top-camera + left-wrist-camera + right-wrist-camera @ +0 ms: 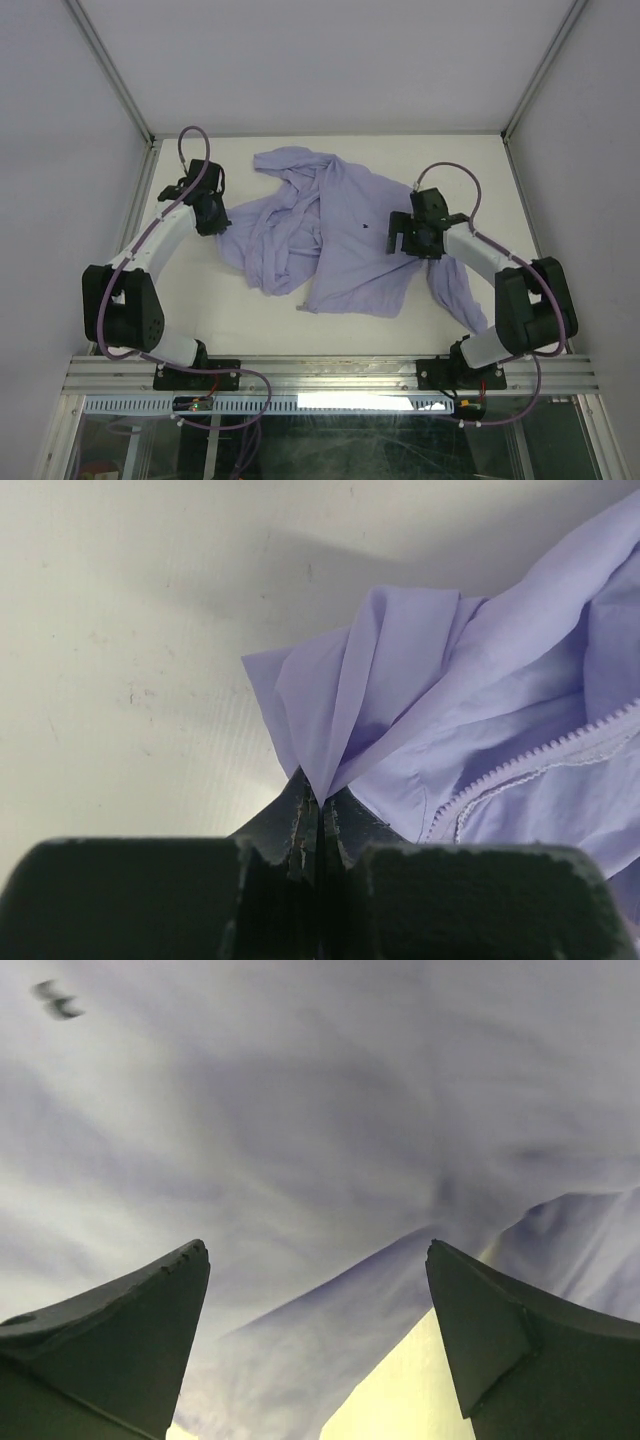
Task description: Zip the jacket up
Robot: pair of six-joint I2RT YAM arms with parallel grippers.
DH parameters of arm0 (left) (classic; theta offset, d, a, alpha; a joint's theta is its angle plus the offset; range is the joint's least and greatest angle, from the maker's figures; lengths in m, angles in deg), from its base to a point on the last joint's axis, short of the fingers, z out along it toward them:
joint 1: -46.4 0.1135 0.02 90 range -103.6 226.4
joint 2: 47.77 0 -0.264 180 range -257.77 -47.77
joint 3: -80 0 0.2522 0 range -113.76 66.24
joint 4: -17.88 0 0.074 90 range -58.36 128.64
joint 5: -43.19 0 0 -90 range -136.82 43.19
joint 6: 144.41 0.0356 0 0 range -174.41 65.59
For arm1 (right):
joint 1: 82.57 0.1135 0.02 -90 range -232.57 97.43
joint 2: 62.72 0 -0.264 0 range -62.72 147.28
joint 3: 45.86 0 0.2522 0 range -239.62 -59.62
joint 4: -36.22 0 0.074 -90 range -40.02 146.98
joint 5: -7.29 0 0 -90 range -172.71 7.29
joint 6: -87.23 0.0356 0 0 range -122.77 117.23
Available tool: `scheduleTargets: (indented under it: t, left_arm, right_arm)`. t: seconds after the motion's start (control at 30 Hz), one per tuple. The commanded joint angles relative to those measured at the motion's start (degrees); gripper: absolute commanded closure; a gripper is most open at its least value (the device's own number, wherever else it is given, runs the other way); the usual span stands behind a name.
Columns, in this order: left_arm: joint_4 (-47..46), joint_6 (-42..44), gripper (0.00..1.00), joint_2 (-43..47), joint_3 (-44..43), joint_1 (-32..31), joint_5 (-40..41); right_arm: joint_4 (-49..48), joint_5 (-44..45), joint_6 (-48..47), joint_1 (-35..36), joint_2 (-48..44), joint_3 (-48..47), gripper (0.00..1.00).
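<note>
I judge this to be early in the task. The jacket lies crumpled and open in the middle of the table, its front panels folded over each other, and one sleeve trails off its near-right corner toward the right arm's base. Nothing looks zipped. In the left wrist view a run of zipper teeth curves loose across the fabric just right of my pinch, joined to no mate, and I can't find the slider in any view. My left gripper sits at the jacket's left edge, clenched on a thin fold of the lavender cloth (an edge or hem corner, I think, not the zipper itself), and the fold rises straight out of the shut jaws. My right gripper is over the jacket's right half, just right of the small dark mark, fingers spread wide with nothing between them. I can't tell whether the tips touch the cloth. Nearly everything is left to do: spread the panels flat, find both zipper ends, seat them and pull the slider. The jacket's own bunched folds are the obstacle, since they bury most of the zipper. Around the jacket, purple cables loop off each wrist.
</note>
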Motion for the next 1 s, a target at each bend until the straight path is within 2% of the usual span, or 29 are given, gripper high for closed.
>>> scheduleTargets:
  t: [0.0,0.23,0.33,0.4,0.53,0.7,0.87,0.97]
  left_arm:
    - [1.6,1.1,1.00,3.3,-2.0,0.2,2.2]
    - [2.6,1.3,1.00,5.2,-3.0,0.2,1.6]
    - [3.7,1.8,1.00,5.4,-5.4,0.2,2.9]
    - [5.1,2.0,1.00,5.6,-7.7,0.3,3.8]
    - [8.5,2.8,1.00,6.3,-13.1,0.3,6.1]
    - [14.1,3.6,1.00,6.9,-23.2,0.3,8.7]
    - [17.6,3.5,1.00,7.7,-33.4,0.2,5.6]
    - [18.2,3.0,1.00,8.2,-36.5,0.2,3.8]
  right_arm:
    - [1.2,0.8,-2.2,6.5,-6.6,-6.2,0.08]
    - [-3.9,-3.8,0.5,19.9,-6.3,-8.2,0.07]
    - [-6.9,-7.5,3.1,21.7,-2.6,-7.6,0.08]
    - [-8.4,-6.3,4.2,21.7,-0.6,-6.1,0.09]
    - [-8.6,-2.2,3.8,18.8,1.6,-2.8,0.09]
    - [-7.0,0.1,2.4,10.9,1.9,0.0,0.09]
    - [-5.6,1.0,1.4,0.7,2.6,0.8,0.08]
    - [-4.8,1.2,0.8,-4.5,3.1,0.4,0.07]
